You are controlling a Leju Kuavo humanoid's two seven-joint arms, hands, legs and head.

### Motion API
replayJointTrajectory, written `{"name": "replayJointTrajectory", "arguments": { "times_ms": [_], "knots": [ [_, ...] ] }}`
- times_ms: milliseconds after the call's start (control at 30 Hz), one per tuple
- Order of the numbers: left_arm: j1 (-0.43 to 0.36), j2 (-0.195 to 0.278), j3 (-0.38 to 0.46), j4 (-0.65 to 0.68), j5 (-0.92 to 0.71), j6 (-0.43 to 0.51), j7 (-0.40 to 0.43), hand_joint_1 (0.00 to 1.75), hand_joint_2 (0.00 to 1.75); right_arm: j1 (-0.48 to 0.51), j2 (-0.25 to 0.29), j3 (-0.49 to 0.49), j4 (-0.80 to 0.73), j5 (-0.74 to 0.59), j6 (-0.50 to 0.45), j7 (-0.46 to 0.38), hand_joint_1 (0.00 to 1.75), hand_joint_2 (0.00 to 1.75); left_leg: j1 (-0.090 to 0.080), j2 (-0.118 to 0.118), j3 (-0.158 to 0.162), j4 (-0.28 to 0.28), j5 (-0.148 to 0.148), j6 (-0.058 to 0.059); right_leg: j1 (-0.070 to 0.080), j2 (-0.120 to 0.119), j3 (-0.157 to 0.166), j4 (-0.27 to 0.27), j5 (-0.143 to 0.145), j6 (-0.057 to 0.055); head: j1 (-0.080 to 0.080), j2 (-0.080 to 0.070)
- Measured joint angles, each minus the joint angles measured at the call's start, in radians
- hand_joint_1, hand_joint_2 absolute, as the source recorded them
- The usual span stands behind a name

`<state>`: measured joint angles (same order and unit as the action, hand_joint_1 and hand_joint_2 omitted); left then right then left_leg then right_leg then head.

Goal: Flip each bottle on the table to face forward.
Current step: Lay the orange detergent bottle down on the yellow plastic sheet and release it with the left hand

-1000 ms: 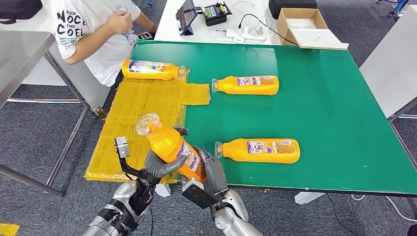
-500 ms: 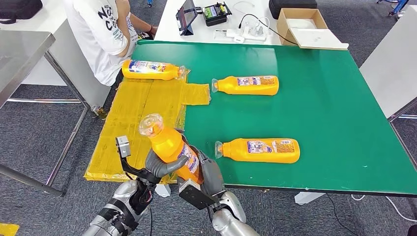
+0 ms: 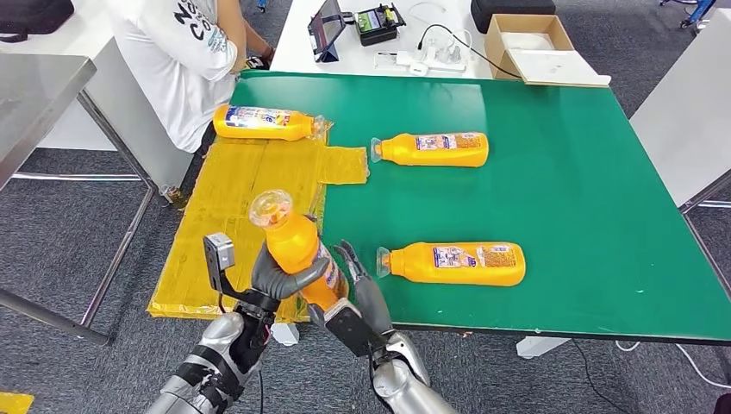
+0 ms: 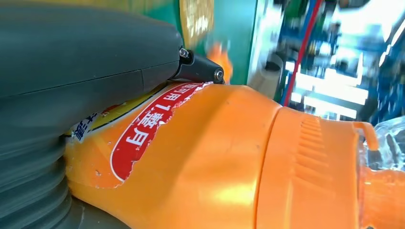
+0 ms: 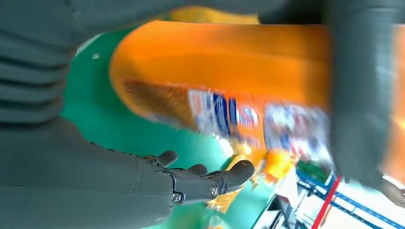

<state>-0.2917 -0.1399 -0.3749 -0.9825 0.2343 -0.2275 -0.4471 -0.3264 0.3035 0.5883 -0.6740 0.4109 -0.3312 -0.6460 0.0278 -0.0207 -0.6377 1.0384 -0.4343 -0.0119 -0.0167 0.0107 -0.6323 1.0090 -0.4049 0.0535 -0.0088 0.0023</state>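
Note:
My left hand (image 3: 278,281) grips an orange bottle (image 3: 297,252) and holds it tilted, clear cap up, above the table's near left edge. Its red and white label (image 4: 143,129) lies against my left hand (image 4: 71,71). My right hand (image 3: 359,283) hovers just right of that bottle with its fingers (image 5: 210,181) spread and nothing in them; the held bottle (image 5: 224,81) is just beyond them. Three more orange bottles lie on their sides: one (image 3: 264,122) at the far left on the yellow sheet, one (image 3: 435,148) in the middle, one (image 3: 457,263) near the front.
A yellow sheet (image 3: 237,194) covers the left end of the green table (image 3: 560,172). A person in a white shirt (image 3: 177,60) stands at the far left corner. Behind the table lie a cardboard box (image 3: 527,39) and electronics (image 3: 379,21).
My right hand has let go of the held bottle and spread its fingers. The bottle now stands more upright in my left hand. The person has turned away.

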Motion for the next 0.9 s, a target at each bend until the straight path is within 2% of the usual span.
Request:
{"name": "replayJointTrajectory", "arguments": {
  "times_ms": [100, 167, 267, 367, 533, 633, 767, 900],
  "knots": [
    [-0.017, -0.002, 0.037, 0.0, -0.019, 0.069, -0.007, 1.75, 1.75, 0.019, -0.011, -0.011, -0.081, -0.032, 0.044, 0.012, 0.0, 0.0, 0.0, 0.0, 0.0, 0.0, 0.0, 0.0, 0.0, 0.0, 0.0, 0.0, 0.0, 0.0, 0.0, 0.0],
    [-0.038, -0.004, 0.074, -0.001, -0.06, 0.161, -0.031, 1.75, 1.75, 0.047, -0.02, -0.02, -0.166, -0.046, 0.039, 0.008, 0.0, 0.0, 0.0, 0.0, 0.0, 0.0, 0.001, 0.0, 0.0, 0.0, 0.0, 0.0, 0.0, 0.0, 0.0, 0.0],
    [-0.078, -0.007, 0.137, -0.007, -0.14, 0.322, -0.073, 1.75, 1.75, 0.097, -0.027, -0.041, -0.308, -0.09, -0.061, -0.03, 0.0, 0.0, 0.0, 0.0, 0.0, 0.0, 0.001, 0.0, 0.0, 0.0, 0.0, 0.0, 0.0, 0.0, 0.0, 0.0],
    [-0.109, -0.007, 0.186, -0.023, -0.202, 0.424, -0.095, 1.75, 1.75, 0.14, -0.028, -0.063, -0.45, -0.15, -0.164, -0.05, 0.0, 0.0, 0.0, 0.0, 0.0, 0.0, 0.001, 0.0, 0.0, 0.0, 0.0, 0.0, 0.0, 0.0, 0.0, 0.0],
    [-0.159, -0.006, 0.246, -0.037, -0.317, 0.57, -0.128, 1.75, 1.75, 0.177, -0.039, -0.079, -0.607, -0.194, -0.235, -0.053, 0.0, 0.0, 0.0, 0.0, 0.0, 0.0, 0.001, 0.0, 0.0, 0.0, 0.0, 0.0, 0.0, 0.0, 0.0, 0.0],
    [-0.179, -0.004, 0.264, -0.038, -0.38, 0.623, -0.139, 1.75, 1.75, 0.185, -0.045, -0.08, -0.661, -0.203, -0.257, -0.053, 0.0, 0.0, 0.0, 0.0, 0.0, 0.0, 0.001, 0.0, 0.0, 0.0, 0.0, 0.0, 0.0, 0.0, 0.0, 0.0],
    [-0.202, -0.001, 0.272, -0.024, -0.519, 0.713, -0.131, 1.75, 1.75, 0.189, -0.052, -0.078, -0.703, -0.212, -0.286, -0.054, 0.0, 1.75, 0.0, 0.0, 0.0, 0.0, 0.001, 0.0, 0.0, 0.0, 0.0, 0.0, 0.0, 0.0, 0.0, 0.0],
    [-0.249, 0.015, 0.264, 0.071, -0.825, 0.82, -0.071, 1.75, 1.75, 0.18, -0.055, -0.066, -0.716, -0.214, -0.3, -0.054, 0.0, 1.75, 0.0, 0.0, 0.0, 0.0, 0.001, 0.0, 0.0, 0.0, 0.0, 0.0, 0.0, 0.0, 0.0, 0.0]
  ]
}}
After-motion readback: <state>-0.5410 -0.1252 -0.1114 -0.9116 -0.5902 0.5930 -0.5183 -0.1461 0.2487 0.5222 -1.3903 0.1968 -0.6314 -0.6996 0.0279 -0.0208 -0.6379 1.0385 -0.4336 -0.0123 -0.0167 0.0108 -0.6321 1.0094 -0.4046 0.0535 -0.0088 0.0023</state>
